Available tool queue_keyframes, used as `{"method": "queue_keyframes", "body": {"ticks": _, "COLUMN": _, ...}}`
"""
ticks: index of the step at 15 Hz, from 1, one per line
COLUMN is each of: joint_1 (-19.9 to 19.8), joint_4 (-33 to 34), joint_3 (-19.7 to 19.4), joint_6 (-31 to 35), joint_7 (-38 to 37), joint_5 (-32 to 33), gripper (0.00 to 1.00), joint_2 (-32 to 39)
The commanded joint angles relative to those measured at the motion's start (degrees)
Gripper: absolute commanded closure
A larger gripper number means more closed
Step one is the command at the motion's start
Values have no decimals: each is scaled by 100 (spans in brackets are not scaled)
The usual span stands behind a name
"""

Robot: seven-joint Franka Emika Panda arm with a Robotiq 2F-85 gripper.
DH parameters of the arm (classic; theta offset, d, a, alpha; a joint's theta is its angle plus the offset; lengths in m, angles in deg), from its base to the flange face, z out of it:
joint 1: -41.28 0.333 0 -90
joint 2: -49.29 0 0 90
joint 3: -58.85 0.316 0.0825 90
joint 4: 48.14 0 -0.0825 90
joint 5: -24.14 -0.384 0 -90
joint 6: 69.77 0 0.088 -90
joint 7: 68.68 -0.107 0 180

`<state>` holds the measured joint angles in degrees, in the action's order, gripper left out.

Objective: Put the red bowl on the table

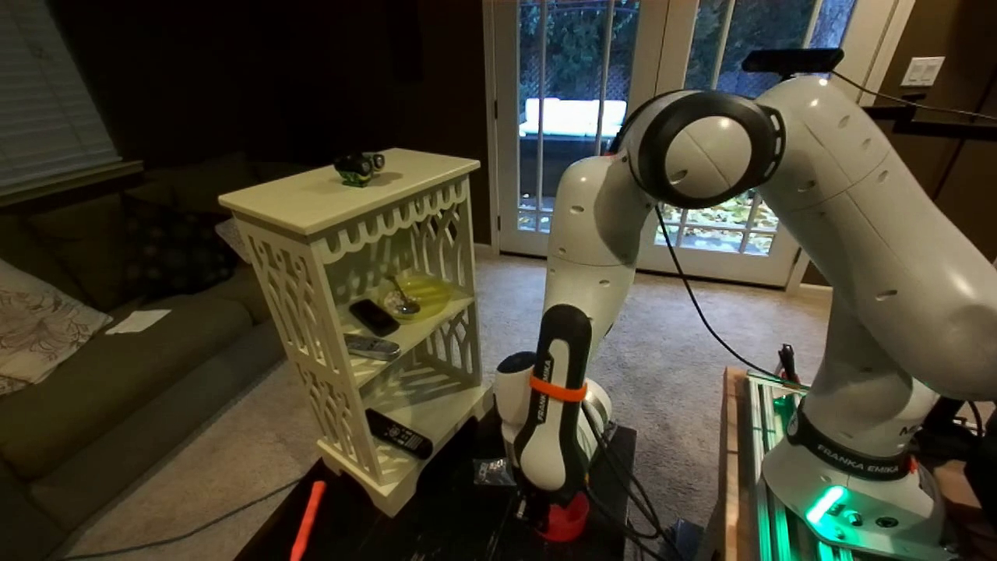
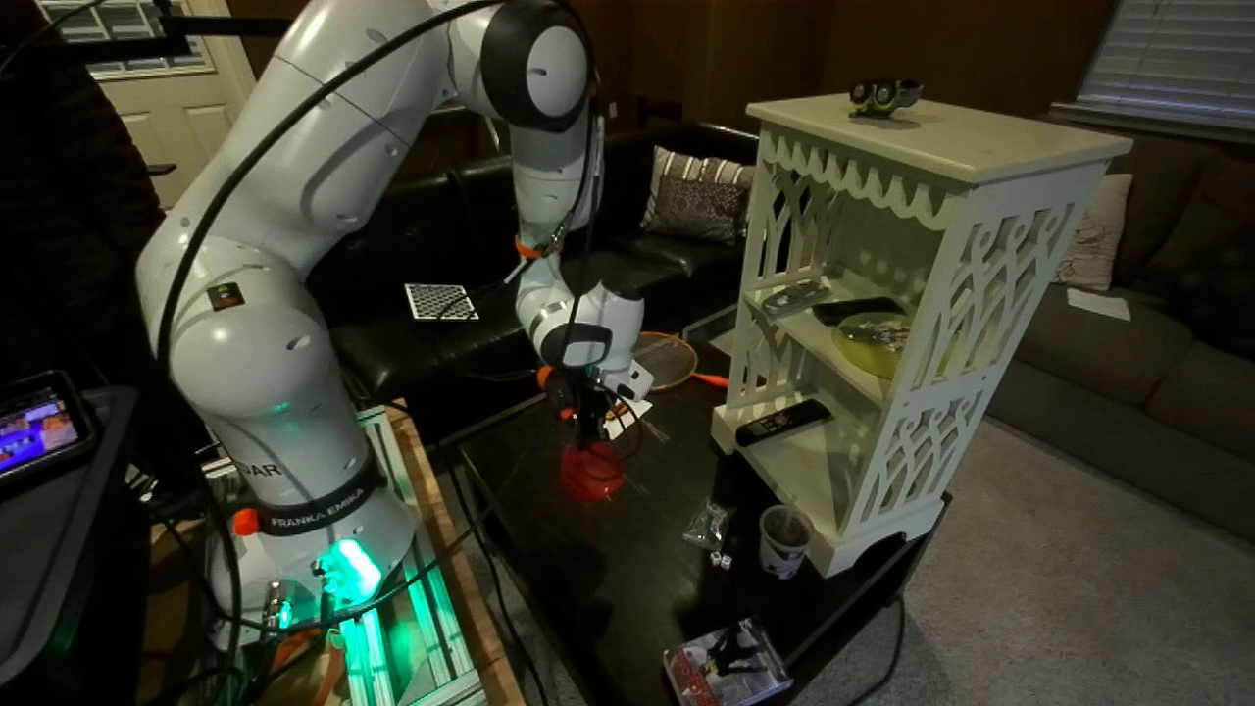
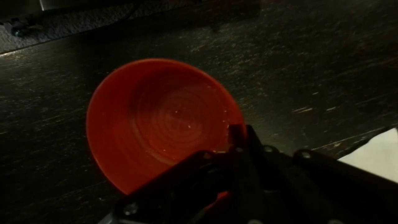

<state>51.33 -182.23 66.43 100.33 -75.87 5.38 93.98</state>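
The red bowl (image 1: 567, 520) is at the dark table (image 1: 444, 518) in both exterior views, below my wrist. It also shows low at the table (image 2: 627, 579) as a red round shape (image 2: 592, 476). In the wrist view the bowl (image 3: 161, 115) is seen from above, its inside bare. My gripper (image 3: 244, 133) is shut on the bowl's rim, one finger inside and one outside. The gripper also shows in both exterior views (image 1: 535, 510) (image 2: 590, 431). I cannot tell whether the bowl's base touches the table top (image 3: 311, 77).
A cream lattice shelf unit (image 2: 1010, 314) stands on the table, holding remotes, a phone and a green bowl (image 2: 868, 343). A cup (image 2: 785, 539), a plastic bag (image 2: 707, 525) and a disc case (image 2: 727, 667) lie nearby. A red stick (image 1: 309, 518) is at the table's side.
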Motion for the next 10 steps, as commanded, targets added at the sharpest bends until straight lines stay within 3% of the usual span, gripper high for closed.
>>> {"method": "queue_keyframes", "body": {"ticks": 1, "joint_1": 1105, "joint_4": 746, "joint_3": -763, "joint_6": -77, "joint_7": -1430, "joint_5": 46, "gripper": 99, "joint_2": 798}}
{"method": "queue_keyframes", "body": {"ticks": 4, "joint_1": 1730, "joint_4": 1303, "joint_3": -1084, "joint_6": -100, "joint_7": -2196, "joint_5": 14, "gripper": 99, "joint_2": 1384}}
{"method": "queue_keyframes", "body": {"ticks": 10, "joint_1": 2178, "joint_4": 2203, "joint_3": -1309, "joint_6": -400, "joint_7": -3032, "joint_5": 28, "gripper": 99, "joint_2": 2182}}
